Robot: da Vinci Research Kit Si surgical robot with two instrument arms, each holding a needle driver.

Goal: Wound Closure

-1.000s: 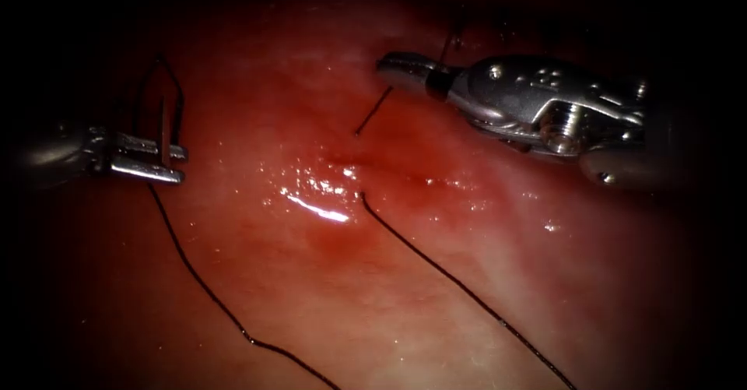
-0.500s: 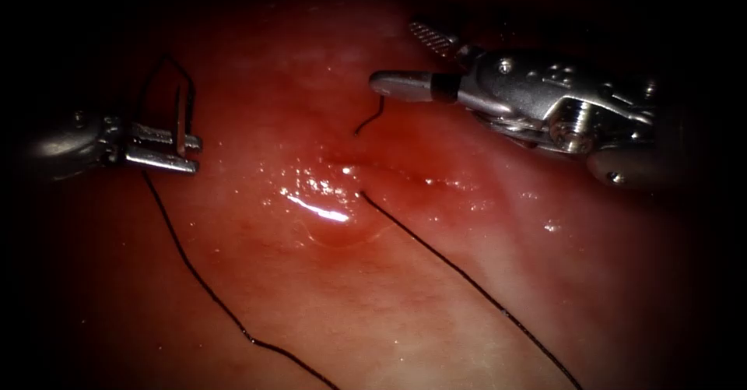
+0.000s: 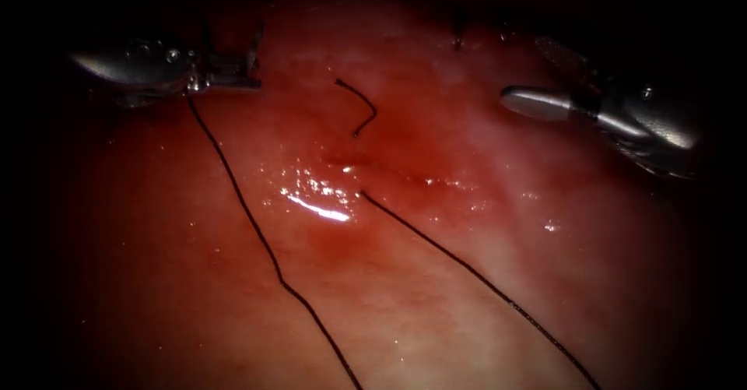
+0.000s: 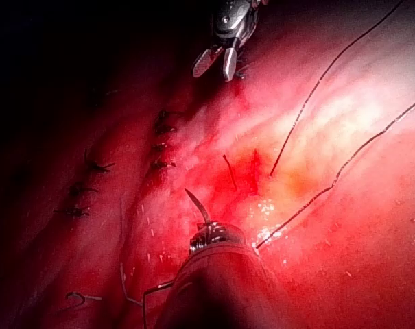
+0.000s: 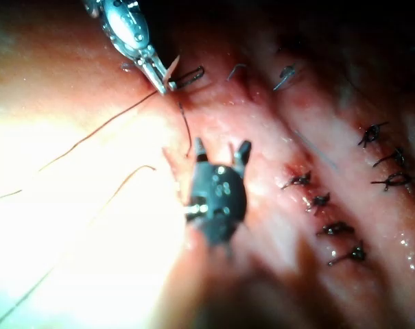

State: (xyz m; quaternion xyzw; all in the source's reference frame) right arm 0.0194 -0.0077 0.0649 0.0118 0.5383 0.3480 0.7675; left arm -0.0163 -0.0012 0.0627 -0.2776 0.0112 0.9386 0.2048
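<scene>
The left tool [image 3: 233, 75] sits at the upper left of the endoscope view, well left of the cut [image 3: 366, 168], its jaws pinched on the needle [image 3: 253, 47]. The needle is out of the tissue [image 3: 436, 312]; where along its curve it is held cannot be told, though in the left wrist view its pointed end [image 4: 195, 203] stands up from the jaws. A strand of thread [image 3: 264, 242] runs from this tool down over the tissue to the lower edge. The right tool [image 3: 545, 86] hovers at the upper right, well right of the cut, jaws spread and holding nothing; the right wrist view shows its two fingers [image 5: 243, 152] apart above the tissue. Between the tools a short curled thread end [image 3: 359, 106] rises out of the tissue just above the cut. A second long strand [image 3: 475, 277] leaves the cut and crosses toward the lower right. Red fluid [image 3: 405, 145] wets the tissue around the cut. Rows of tied stitches [image 5: 324, 202] show in both wrist views.
</scene>
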